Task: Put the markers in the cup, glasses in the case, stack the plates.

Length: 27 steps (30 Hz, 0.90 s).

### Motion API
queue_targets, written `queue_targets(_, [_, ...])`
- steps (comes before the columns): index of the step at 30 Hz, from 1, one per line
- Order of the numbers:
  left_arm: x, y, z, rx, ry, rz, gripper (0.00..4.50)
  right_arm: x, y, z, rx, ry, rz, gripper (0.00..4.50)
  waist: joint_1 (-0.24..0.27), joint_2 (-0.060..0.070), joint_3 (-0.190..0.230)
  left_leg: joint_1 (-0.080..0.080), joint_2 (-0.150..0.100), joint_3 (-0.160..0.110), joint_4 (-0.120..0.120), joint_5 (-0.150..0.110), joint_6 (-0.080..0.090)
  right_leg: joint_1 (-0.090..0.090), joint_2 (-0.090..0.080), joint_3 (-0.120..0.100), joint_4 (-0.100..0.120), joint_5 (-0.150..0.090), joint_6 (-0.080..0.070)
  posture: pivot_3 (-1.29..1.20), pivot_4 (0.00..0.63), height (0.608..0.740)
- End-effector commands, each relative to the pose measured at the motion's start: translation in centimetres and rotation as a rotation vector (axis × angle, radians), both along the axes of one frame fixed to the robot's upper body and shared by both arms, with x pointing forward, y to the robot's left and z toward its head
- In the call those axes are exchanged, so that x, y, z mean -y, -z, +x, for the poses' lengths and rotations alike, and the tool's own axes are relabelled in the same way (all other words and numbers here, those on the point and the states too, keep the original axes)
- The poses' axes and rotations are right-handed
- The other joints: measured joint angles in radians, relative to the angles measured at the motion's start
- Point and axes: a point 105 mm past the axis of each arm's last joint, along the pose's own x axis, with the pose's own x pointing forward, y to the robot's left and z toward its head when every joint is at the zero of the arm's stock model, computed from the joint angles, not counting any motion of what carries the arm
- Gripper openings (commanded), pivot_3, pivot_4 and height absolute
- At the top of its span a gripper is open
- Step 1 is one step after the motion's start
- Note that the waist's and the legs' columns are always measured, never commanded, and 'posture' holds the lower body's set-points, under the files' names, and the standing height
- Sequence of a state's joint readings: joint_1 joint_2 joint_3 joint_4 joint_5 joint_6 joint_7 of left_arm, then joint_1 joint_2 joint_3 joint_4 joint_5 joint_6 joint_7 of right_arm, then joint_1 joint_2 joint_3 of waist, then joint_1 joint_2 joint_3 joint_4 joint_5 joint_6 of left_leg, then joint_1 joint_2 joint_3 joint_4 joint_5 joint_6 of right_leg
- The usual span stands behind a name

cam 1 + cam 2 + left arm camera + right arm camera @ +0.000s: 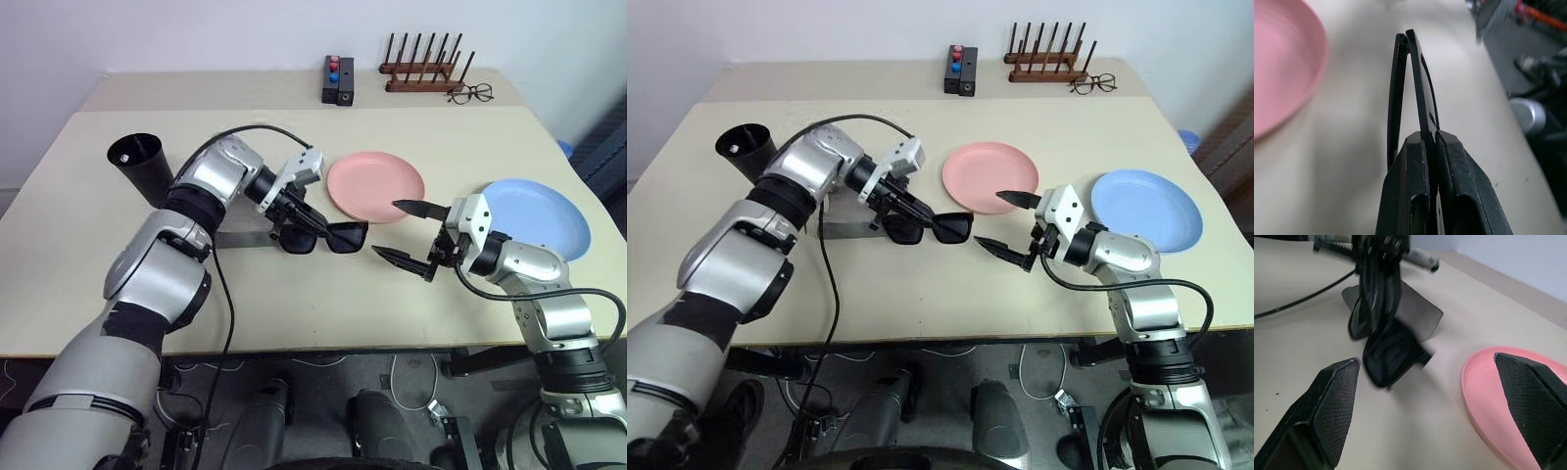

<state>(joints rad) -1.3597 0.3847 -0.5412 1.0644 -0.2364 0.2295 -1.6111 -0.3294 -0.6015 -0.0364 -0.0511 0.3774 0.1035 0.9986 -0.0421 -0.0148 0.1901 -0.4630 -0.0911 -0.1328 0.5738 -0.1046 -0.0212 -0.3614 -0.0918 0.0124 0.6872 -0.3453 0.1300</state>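
The left claw [297,217] is pinched tight on the sunglasses [328,236], its two black fingers [1415,186] pressed on the frame from either side, and the glasses hang off the table [294,304] — held in the air just to the right of the grey case [847,226], which lies on the table behind the left forearm. The right claw [409,238] is spread wide and holds nothing; it hovers level just beside the lifted glasses, pointing across toward them, with the pink plate [375,184] close behind its upper finger.

As a judgement, the task is at an early stage. The glasses are picked up but not yet in the case. The pink plate and the blue plate [544,215] lie apart on the table, not stacked. The black cup [140,164] stands at the robot's far left; whether any marker is inside it I cannot tell.

The left arm reaches forward and bends across toward the middle, wrist tilted down — the right arm is bent at the elbow, forearm aimed inward.
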Motion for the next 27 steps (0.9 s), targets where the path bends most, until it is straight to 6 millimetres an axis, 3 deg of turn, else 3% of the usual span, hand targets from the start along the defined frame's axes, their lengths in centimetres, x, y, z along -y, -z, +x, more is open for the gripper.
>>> queue_targets(1, [-1.1, -3.3, 0.8, 0.071, -0.039, -0.057, 0.09, -0.3, -1.1, 0.0, 0.049, -0.008, 0.016, 4.5, 0.0, 0.0, 0.0, 0.0, 0.0, 0.0, 0.0, 0.0, 0.0, 0.0, 0.0, 0.0, 0.0, 0.0, 0.0, 0.0, 0.15, 0.74])
queue_targets(8, [-5.4, -4.6, 1.8, 0.159, -0.142, -0.002, 0.09, -0.4, -1.1, -0.1, 0.048, -0.009, 0.02, 4.5, 0.0, 0.0, 0.001, 0.0, 0.0, 0.0, 0.0, 0.0, 0.0, 0.0, 0.0, 0.0, 0.0, 0.0, 0.0, 0.0, 0.15, 0.74])
queue_targets(13, [-9.1, -3.5, 2.1, 0.197, -0.206, 0.062, 0.09, -0.7, -2.7, -0.6, 0.065, -0.047, 0.087, 4.5, -0.001, 0.0, 0.001, 0.0, 0.0, 0.0, -0.001, 0.0, 0.0, -0.001, 0.0, 0.001, 0.0, 0.0, 0.0, 0.0, 0.15, 0.74])
queue_targets(20, [-11.5, -1.5, 1.9, 0.178, -0.249, 0.083, 0.09, -1.3, -2.9, -1.0, 0.059, -0.08, 0.088, 4.5, 0.004, 0.0, 0.001, -0.001, 0.0, 0.0, -0.001, 0.0, 0.0, -0.001, -0.001, 0.0, 0.0, 0.0, 0.0, 0.0, 0.15, 0.74])
queue_targets(27, [-12.0, 1.3, 1.4, 0.219, -0.177, 0.141, 0.09, -1.2, -2.8, -1.1, 0.05, -0.071, 0.079, 4.5, 0.004, 0.0, 0.001, -0.002, 0.0, 0.0, -0.001, 0.0, 0.0, -0.003, -0.001, 0.0, 0.0, 0.0, 0.0, 0.0, 0.15, 0.74])
